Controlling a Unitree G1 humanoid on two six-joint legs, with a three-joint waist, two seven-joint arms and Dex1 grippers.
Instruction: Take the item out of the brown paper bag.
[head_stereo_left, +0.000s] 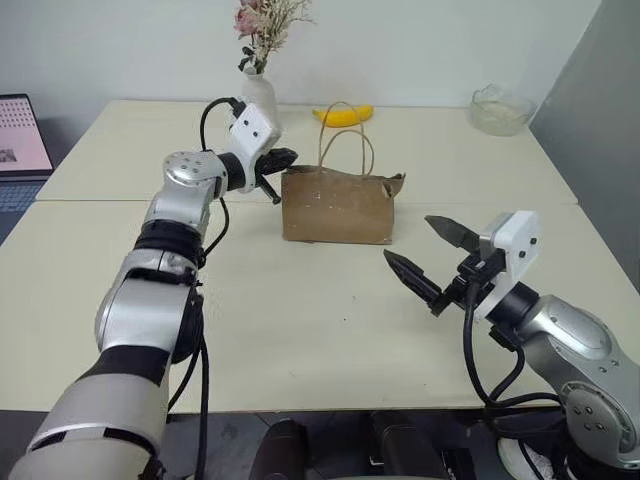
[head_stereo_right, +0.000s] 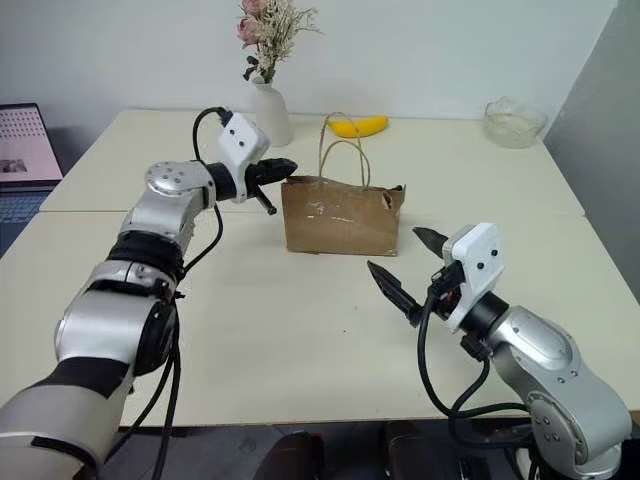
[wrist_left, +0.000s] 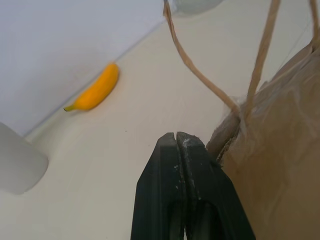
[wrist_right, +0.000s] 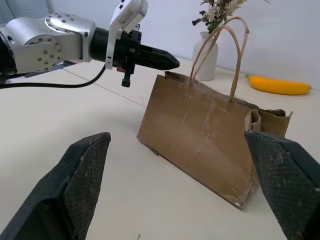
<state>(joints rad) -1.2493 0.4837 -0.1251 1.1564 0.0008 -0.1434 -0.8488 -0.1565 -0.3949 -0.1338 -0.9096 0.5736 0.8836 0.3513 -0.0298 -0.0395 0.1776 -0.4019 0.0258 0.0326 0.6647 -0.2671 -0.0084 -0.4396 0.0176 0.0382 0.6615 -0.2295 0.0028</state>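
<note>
The brown paper bag (head_stereo_left: 335, 205) stands upright mid-table, crumpled, with its tan cord handles (head_stereo_left: 345, 130) looping up. Its inside is hidden from me, and so is the item. My left gripper (head_stereo_left: 290, 156) is shut with nothing between its fingers (wrist_left: 165, 170). Its tip hovers right beside the bag's upper left corner, just next to the rim. My right gripper (head_stereo_left: 410, 238) is open with nothing in it, a little in front of the bag's right end and pointing toward it.
A yellow banana (head_stereo_left: 343, 116) lies behind the bag. A white vase (head_stereo_left: 258, 95) with dried flowers stands at the back left, close behind my left hand. A glass bowl (head_stereo_left: 500, 110) sits at the back right, and a laptop (head_stereo_left: 20, 140) at the far left.
</note>
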